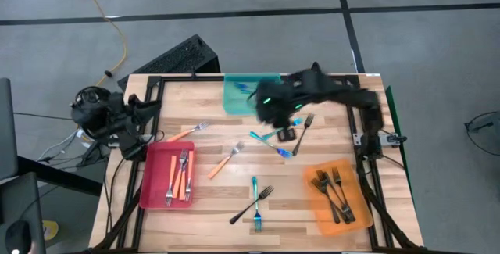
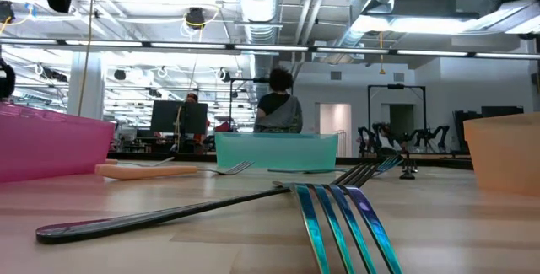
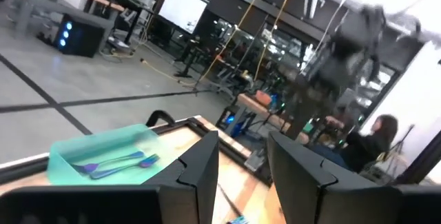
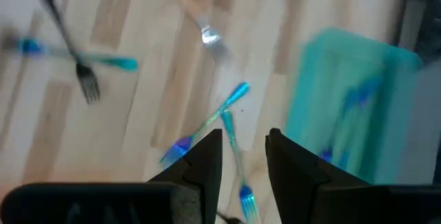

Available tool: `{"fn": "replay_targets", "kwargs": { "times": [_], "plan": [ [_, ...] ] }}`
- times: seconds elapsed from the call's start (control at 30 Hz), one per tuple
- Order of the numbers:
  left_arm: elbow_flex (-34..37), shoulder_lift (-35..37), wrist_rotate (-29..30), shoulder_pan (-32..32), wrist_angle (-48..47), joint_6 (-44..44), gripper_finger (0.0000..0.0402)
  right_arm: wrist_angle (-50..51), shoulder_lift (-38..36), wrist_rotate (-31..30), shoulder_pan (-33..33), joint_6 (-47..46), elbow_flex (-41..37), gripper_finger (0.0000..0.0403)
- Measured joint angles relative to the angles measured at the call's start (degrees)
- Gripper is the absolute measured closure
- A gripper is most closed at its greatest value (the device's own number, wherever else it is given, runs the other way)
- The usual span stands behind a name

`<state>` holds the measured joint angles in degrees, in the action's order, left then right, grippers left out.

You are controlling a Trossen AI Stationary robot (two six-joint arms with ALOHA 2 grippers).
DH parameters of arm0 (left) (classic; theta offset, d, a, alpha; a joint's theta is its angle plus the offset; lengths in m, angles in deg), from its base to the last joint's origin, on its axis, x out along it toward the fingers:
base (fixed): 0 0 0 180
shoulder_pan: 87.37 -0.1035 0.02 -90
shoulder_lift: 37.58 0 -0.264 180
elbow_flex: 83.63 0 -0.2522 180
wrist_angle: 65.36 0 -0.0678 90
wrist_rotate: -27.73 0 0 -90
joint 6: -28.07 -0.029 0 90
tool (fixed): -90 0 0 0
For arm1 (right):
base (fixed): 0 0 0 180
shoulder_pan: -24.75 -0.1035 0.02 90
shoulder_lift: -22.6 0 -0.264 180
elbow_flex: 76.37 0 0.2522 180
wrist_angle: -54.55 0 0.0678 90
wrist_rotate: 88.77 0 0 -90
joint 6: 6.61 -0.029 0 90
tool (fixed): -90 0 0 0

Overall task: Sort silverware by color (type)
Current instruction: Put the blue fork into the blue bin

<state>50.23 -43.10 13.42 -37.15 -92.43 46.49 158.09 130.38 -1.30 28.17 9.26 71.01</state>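
Nearest the low camera lies a bright blue-teal metal fork [image 2: 342, 223], its glossy tines fanned toward the lens, crossed by a dark grey-black metal fork [image 2: 160, 216] with a long slim handle. From above, this pair sits on the pale wooden slatted table [image 1: 219, 207] well in front of the teal plastic tray [image 1: 236, 98], which serves as landmark at the far edge.

Just beside that teal tray, on its right, the right gripper [image 4: 242, 156] hangs over two crossed blue forks [image 4: 219, 124]. Its dark fingers stand a narrow gap apart with nothing between them and touching nothing. The teal tray already holds blue forks [image 3: 114, 164].

Left and forward of the teal tray rests a flat red tray [image 1: 154, 187] carrying orange-handled forks with silver tines [image 1: 181, 177]. Two more orange-handled forks [image 1: 225, 160] lie loose on the wood between the red tray and the teal tray. Right and forward of the teal tray, a flat orange tray [image 1: 316, 207] holds a heap of dark forks [image 1: 334, 191], and another dark fork [image 1: 305, 129] lies near the right gripper.

Far left of the teal tray, the left gripper [image 3: 242, 176] waits off the table corner, its blocky dark fingers parted and empty.

Beyond the table spreads a workshop with exposed ceiling ducts, monitors and a seated person [image 2: 279, 104].
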Motion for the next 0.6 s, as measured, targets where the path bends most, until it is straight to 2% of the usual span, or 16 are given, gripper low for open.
{"fn": "replay_targets", "kwargs": {
  "times": [0.1,0.23,0.37,0.47,0.6],
  "plan": [
    [0.0,-0.8,0.7,0.0,-2.4,1.5,0.0290,0.1,-8.1,1.1,1.3,-4.4,-3.0,0.0269],
    [0.0,-0.8,1.4,0.0,-4.8,5.4,0.0290,-1.0,-19.4,-2.3,1.6,-10.4,-9.3,0.0269],
    [0.0,-0.9,-4.5,0.0,-4.3,7.4,0.0290,-6.3,-29.5,-3.0,1.4,-16.5,-18.1,0.0269],
    [-0.5,-0.9,-8.9,0.0,0.2,7.7,0.0290,-11.5,-36.1,-3.2,0.3,-18.9,-26.7,0.0269],
    [-4.8,-3.4,-13.8,0.0,4.6,5.6,0.0290,-20.9,-43.2,-3.4,-0.9,-20.5,-39.9,0.0269]
  ]
}}
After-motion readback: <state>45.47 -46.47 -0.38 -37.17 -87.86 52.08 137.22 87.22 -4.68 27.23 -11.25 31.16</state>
